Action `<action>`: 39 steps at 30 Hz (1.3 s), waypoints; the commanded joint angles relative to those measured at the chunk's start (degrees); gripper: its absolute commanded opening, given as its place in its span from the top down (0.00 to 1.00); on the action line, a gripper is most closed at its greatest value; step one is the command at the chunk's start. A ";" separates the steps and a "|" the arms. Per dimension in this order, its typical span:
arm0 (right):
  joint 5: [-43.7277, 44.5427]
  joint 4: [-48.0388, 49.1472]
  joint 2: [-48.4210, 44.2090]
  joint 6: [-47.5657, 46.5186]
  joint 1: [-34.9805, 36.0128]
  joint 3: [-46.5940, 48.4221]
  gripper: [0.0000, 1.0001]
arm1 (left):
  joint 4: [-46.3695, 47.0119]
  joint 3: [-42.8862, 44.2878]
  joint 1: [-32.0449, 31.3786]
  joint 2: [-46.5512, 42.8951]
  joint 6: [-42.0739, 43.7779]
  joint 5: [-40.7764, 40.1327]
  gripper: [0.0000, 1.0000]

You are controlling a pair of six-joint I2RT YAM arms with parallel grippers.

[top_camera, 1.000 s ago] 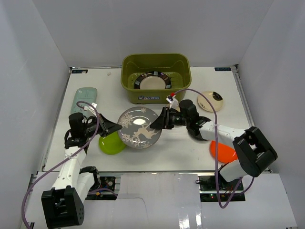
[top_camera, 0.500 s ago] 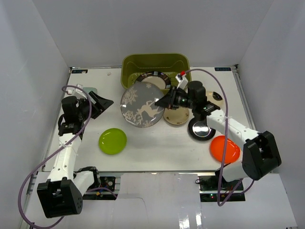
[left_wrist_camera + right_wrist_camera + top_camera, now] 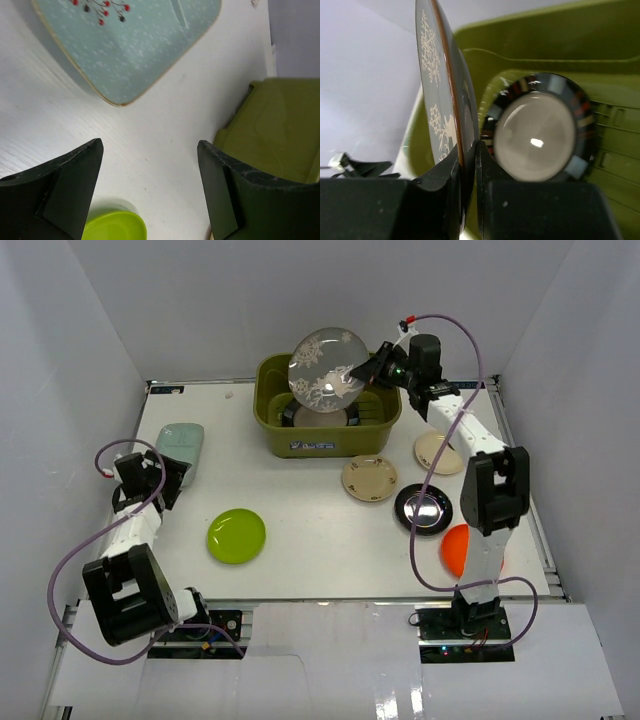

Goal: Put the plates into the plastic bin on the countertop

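Overhead, the right gripper (image 3: 368, 368) pinches the grey patterned plate (image 3: 325, 370) above the plastic bin (image 3: 322, 437) at twelve o'clock; the left gripper (image 3: 150, 150) gapes empty beside the mint plate (image 3: 135, 45) at nine o'clock.

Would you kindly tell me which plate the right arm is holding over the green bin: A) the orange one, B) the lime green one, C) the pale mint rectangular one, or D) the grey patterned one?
D: the right jaws are shut on the rim of the grey patterned plate, held on edge over the plastic bin.
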 commanded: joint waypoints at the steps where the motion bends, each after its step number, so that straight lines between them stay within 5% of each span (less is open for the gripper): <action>1: -1.06 -0.44 5.34 -0.86 -0.05 10.58 0.92 | 2.55 -1.27 3.14 1.09 -2.16 -2.68 0.13; 14: -1.59 -3.00 15.39 0.28 -0.14 13.09 0.89 | 10.18 1.43 6.75 13.39 0.39 -5.31 0.13; 21: 0.16 -5.01 14.60 -1.91 0.21 9.39 0.52 | 12.05 6.27 6.75 22.27 -0.05 -3.03 0.22; 25: 4.37 -9.58 13.11 -4.46 0.38 8.68 0.16 | 10.73 8.73 6.84 25.17 0.82 -4.35 0.25; 28: 8.67 -12.56 11.09 -8.06 1.09 8.77 0.00 | 10.46 9.00 6.84 26.41 1.18 -5.31 0.28; 30: 11.49 -14.41 9.42 -11.13 1.79 8.77 0.09 | 10.81 8.92 6.75 26.85 1.00 -5.40 0.31; 35: 22.04 -19.77 5.82 -17.38 4.16 7.99 0.10 | 11.07 8.30 6.84 27.55 1.00 -6.54 0.52; 39: 20.93 -18.65 -0.32 -19.41 5.31 2.80 0.10 | 11.95 7.77 6.84 27.90 2.06 -6.28 0.81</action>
